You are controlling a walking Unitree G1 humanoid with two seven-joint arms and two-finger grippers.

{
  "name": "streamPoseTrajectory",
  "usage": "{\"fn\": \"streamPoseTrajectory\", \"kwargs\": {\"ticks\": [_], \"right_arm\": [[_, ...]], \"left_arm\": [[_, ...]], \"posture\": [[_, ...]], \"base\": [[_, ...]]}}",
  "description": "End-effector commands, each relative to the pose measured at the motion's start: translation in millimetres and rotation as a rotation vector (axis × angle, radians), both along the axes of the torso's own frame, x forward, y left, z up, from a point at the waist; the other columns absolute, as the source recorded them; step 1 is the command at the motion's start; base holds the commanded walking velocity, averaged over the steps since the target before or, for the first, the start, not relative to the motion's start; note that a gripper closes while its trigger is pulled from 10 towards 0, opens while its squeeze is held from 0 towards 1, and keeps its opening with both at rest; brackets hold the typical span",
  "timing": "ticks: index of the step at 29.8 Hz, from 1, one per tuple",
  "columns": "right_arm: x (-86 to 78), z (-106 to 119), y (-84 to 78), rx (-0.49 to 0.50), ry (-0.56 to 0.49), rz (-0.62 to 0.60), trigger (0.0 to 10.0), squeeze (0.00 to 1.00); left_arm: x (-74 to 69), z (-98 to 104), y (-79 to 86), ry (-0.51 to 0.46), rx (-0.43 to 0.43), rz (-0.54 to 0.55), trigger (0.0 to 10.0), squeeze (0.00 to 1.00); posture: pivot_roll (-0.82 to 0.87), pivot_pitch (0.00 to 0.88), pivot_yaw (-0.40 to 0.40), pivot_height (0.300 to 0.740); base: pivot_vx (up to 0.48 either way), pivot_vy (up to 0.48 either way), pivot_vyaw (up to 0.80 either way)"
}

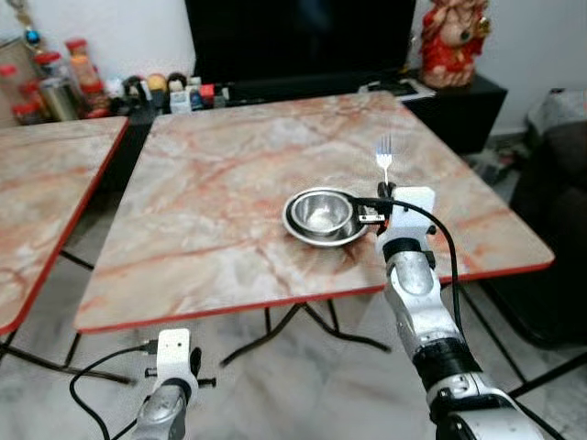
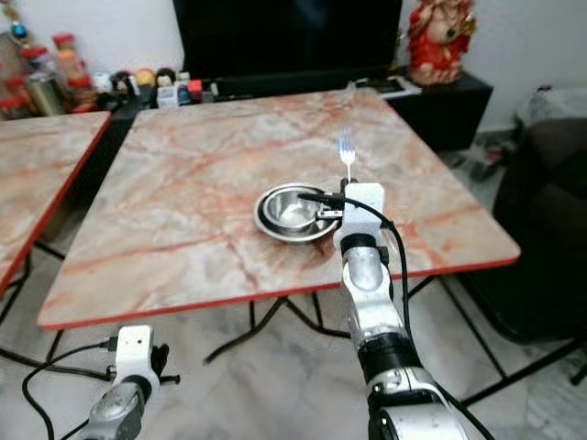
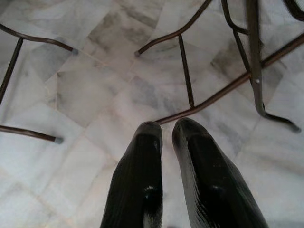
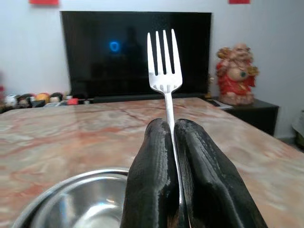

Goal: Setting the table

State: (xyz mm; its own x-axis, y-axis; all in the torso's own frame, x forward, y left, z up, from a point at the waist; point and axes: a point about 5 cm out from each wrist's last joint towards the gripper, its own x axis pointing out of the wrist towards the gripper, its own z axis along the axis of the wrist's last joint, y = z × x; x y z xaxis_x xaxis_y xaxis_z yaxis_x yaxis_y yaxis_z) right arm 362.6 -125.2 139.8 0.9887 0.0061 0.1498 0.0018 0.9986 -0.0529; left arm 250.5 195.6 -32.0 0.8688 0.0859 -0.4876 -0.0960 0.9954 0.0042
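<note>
Gripping a fork (image 4: 164, 71) upright, tines up, the right gripper (image 4: 172, 130) hovers beside the nested steel bowls (image 1: 323, 216) on the marble table (image 1: 211, 192). No writing is readable. The left gripper (image 3: 166, 135) hangs clenched, empty, over the floor (image 3: 80, 95).

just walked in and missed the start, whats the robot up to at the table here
The robot's right hand is shut on a silver metal fork, holding it upright with tines up, just beside the stacked shiny steel bowls near the front edge of the pink marble-topped table. The fork has not been set down yet. The left hand hangs idle below the table, fingers together, over the marble floor.
</note>
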Motion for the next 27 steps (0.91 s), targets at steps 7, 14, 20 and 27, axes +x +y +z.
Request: {"fn": "streamPoseTrajectory", "kwargs": {"ticks": [7, 14, 20, 27], "right_arm": [[1.0, 6.0, 18.3, -0.001, -0.011, 0.071, 10.0, 0.00], [0.1, 3.6, 19.8, -0.015, 0.000, 0.085, 10.0, 0.00], [-0.1, 4.6, 20.6, -0.021, -0.004, 0.096, 10.0, 0.00], [0.1, 6.3, 23.2, -0.036, -0.011, 0.110, 10.0, 0.00]], "left_arm": [[0.0, 1.1, 9.4, 0.009, 0.020, 0.019, 10.0, 0.00], [-1.2, -0.6, 8.8, 0.023, 0.019, 0.031, 10.0, 0.00], [-3.0, -1.4, 7.6, 0.016, 0.021, 0.030, 10.0, 0.00], [-4.8, -2.8, 8.0, 0.022, 0.018, 0.034, 10.0, 0.00]], "posture": [[0.02, 0.000, 0.012, 0.714], [0.01, 0.000, 0.006, 0.714], [0.01, 0.000, -0.002, 0.714], [0.01, 0.000, -0.006, 0.714]], "base": [[0.304, 0.000, 0.00], [0.000, 0.000, 0.00], [0.000, -0.042, 0.00], [0.137, -0.278, 0.00]]}}
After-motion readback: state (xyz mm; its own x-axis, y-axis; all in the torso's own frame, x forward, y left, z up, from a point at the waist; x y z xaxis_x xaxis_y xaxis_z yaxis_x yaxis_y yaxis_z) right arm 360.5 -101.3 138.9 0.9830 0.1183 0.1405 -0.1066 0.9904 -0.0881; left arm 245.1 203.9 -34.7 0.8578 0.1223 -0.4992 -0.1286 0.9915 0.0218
